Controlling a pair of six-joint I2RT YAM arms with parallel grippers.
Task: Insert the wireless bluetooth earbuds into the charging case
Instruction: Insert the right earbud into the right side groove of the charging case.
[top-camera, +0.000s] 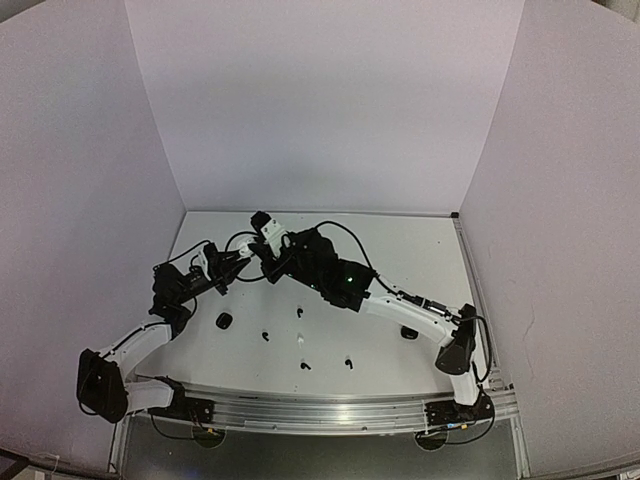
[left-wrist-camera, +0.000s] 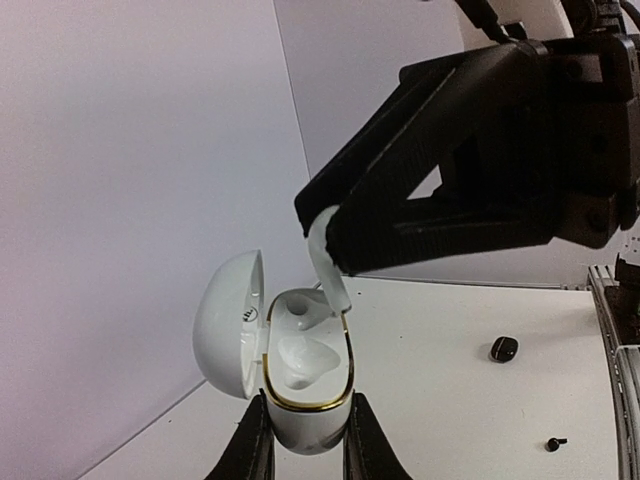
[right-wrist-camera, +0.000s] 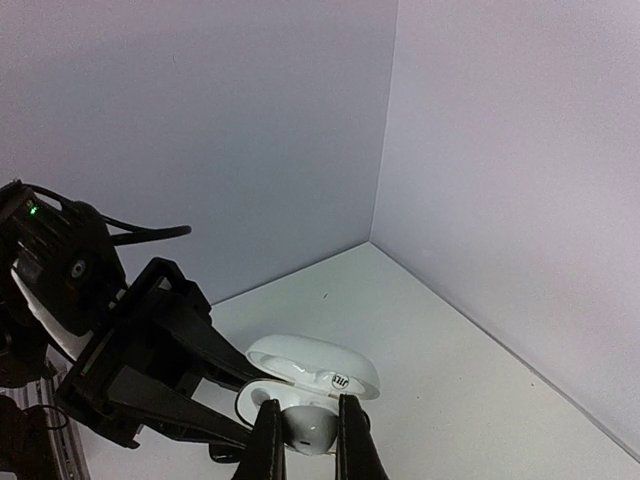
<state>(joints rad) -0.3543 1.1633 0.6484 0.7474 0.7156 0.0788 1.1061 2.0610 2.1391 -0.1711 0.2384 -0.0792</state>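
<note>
My left gripper (left-wrist-camera: 305, 432) is shut on the white charging case (left-wrist-camera: 312, 385), which has a gold rim and its lid (left-wrist-camera: 226, 324) swung open to the left. Both moulded sockets inside look empty. From the upper right, my right gripper (left-wrist-camera: 322, 232) is shut on a white earbud (left-wrist-camera: 330, 268), stem down, its tip touching the far rim of the case. In the right wrist view the earbud (right-wrist-camera: 310, 432) sits between the fingers (right-wrist-camera: 266, 440) just above the open case (right-wrist-camera: 318, 362). Both grippers meet above the table's left middle (top-camera: 245, 262).
Loose black earbuds (top-camera: 265, 335) (top-camera: 348, 361) (top-camera: 305, 366) lie on the white table (top-camera: 400, 260) in front of the arms. A black case (top-camera: 224, 321) sits at the left and another dark one (top-camera: 409, 332) by the right arm. Pale walls enclose three sides.
</note>
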